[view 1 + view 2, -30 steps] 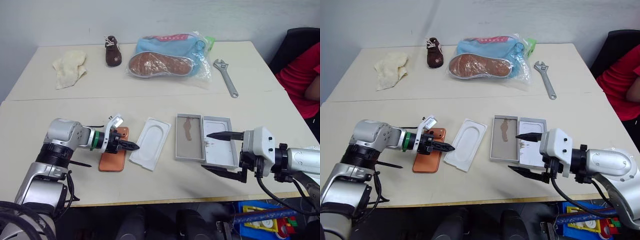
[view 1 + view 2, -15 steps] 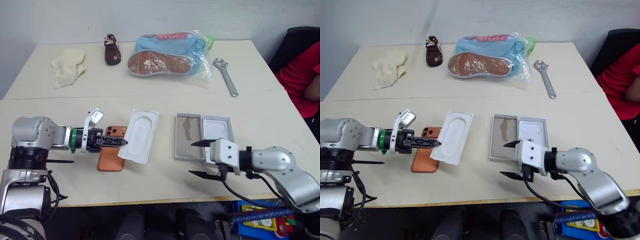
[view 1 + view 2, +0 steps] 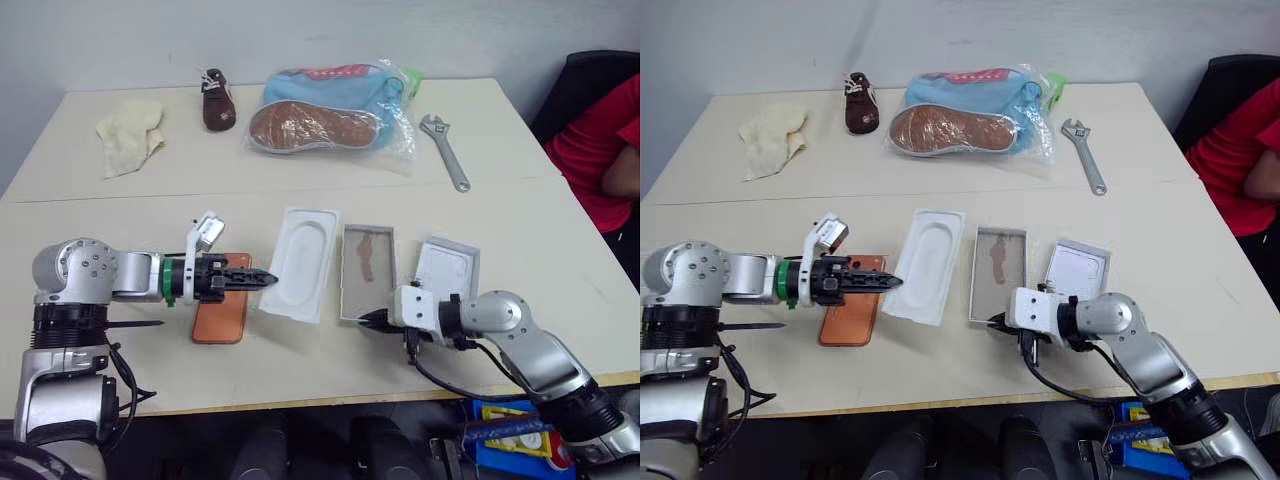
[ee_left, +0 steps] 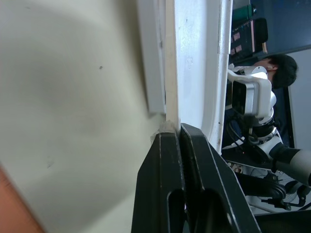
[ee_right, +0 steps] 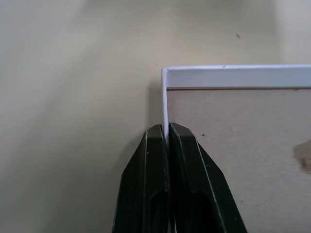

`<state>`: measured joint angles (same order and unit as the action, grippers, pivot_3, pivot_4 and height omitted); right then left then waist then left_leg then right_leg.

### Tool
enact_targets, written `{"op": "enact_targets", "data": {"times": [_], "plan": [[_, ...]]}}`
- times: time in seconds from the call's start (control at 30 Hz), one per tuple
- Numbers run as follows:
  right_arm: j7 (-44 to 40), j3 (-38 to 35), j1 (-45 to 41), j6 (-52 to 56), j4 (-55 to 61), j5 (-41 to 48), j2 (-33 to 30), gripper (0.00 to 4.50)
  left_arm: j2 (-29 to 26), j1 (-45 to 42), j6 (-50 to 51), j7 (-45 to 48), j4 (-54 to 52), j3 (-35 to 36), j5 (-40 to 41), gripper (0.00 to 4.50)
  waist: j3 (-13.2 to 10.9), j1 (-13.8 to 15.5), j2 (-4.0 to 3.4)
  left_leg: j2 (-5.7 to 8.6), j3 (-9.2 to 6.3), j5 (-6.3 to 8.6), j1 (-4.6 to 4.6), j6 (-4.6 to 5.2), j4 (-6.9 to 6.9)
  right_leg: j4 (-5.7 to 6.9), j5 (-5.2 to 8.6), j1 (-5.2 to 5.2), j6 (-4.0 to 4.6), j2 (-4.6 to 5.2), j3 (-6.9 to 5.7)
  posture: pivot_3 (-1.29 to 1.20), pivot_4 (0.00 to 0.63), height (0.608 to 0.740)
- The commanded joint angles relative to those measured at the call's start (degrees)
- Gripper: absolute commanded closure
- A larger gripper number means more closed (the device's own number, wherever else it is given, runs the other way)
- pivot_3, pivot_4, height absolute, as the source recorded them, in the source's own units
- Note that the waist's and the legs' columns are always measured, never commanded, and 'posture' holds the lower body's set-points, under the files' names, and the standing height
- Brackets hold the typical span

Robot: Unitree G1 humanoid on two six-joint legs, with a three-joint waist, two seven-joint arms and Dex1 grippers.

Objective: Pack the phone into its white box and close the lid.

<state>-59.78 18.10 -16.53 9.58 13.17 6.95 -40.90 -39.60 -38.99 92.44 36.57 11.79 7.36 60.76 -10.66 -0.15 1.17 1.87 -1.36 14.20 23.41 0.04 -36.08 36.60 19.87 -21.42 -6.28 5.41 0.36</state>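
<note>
- The right gripper (image 5: 167,127), wide open over the lid a second ago, has dropped to the lower middle of the head view and snapped shut on the near wall of the box (image 3: 365,273); in the wrist view the thin white edge sits squeezed between the two black fingers (image 5: 150,160).
- The box has come along with it: it now lies a little left of where it was, just beside the insert (image 3: 303,262), its stained floor facing up and empty.
- The lid (image 3: 445,272) has been nudged as well; it sits skewed at centre right, no longer flush against the box.
- The left gripper (image 3: 892,283) stays clamped on the insert's rim, as its wrist view shows, and has carried the insert right, off the phone, toward the box.
- The phone (image 3: 222,309) lies flat on the table (image 3: 300,195) at lower left, below that arm, camera block partly hidden; it has not shifted.
- My reading: this is clearing and lining up, not packing. With the insert lifted clear, the phone is free to take; the pinch on the box wall looks like a move to steady or place it.
- Both hands are busy with other parts, so one must let go before the phone can go in. The lid waits until last.
</note>
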Motion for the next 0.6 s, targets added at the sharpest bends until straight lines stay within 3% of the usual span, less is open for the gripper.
{"op": "enact_targets", "data": {"times": [0.03, 0.2, 0.33, 0.43, 0.6], "plan": [[-0.80, 0.87, 0.20, -1.85, 4.30, -0.24, 0.66, 4.43, 3.03, -1.85, 0.06, -8.38, -0.83, 0.89, 6.88, 4.50, 0.00, 0.08, 0.01, 0.00, 0.02, 0.00, -0.01, 0.00, -0.01, 0.04, 0.00, -0.01, 0.00, 0.01, -0.01, 0.00, 0.150, 0.740], [0.75, 2.38, 0.05, -1.76, 3.20, -3.09, 1.73, 4.43, 7.30, -2.42, 0.06, -19.95, -0.01, 0.29, 14.26, 4.50, 0.02, 0.02, 0.09, 0.00, 0.09, 0.00, -0.01, 0.00, -0.09, 0.15, 0.00, -0.05, -0.01, 0.01, 0.00, 0.00, 0.150, 0.740], [1.77, 2.76, 0.07, -0.30, 1.74, -4.17, 3.42, 4.43, 11.14, -2.40, 0.06, -28.71, 1.13, 1.93, 15.26, 4.50, 0.03, 0.04, 0.10, -0.01, 0.20, -0.01, -0.10, -0.02, -0.08, 0.23, 0.00, -0.06, 0.00, 0.01, -0.02, 0.00, 0.150, 0.740], [1.14, 2.94, 0.60, 1.27, 2.15, -4.13, 3.63, 3.85, 13.70, -2.68, 0.06, -33.45, 2.12, 3.86, 16.81, 4.50, 0.03, 0.05, 0.11, -0.01, 0.27, -0.02, -0.12, -0.03, -0.11, 0.27, 0.00, -0.06, -0.01, 0.00, -0.04, 0.00, 0.150, 0.740], [1.27, -1.11, 2.92, 5.21, 8.86, -0.45, 2.12, 2.16, 17.67, -3.62, 0.06, -41.01, 3.14, 5.92, 19.44, 4.50, 0.04, 0.23, 0.14, -0.01, 0.27, -0.02, -0.13, -0.04, -0.11, 0.26, 0.00, -0.06, -0.01, 0.00, -0.07, 0.00, 0.150, 0.740]]}}
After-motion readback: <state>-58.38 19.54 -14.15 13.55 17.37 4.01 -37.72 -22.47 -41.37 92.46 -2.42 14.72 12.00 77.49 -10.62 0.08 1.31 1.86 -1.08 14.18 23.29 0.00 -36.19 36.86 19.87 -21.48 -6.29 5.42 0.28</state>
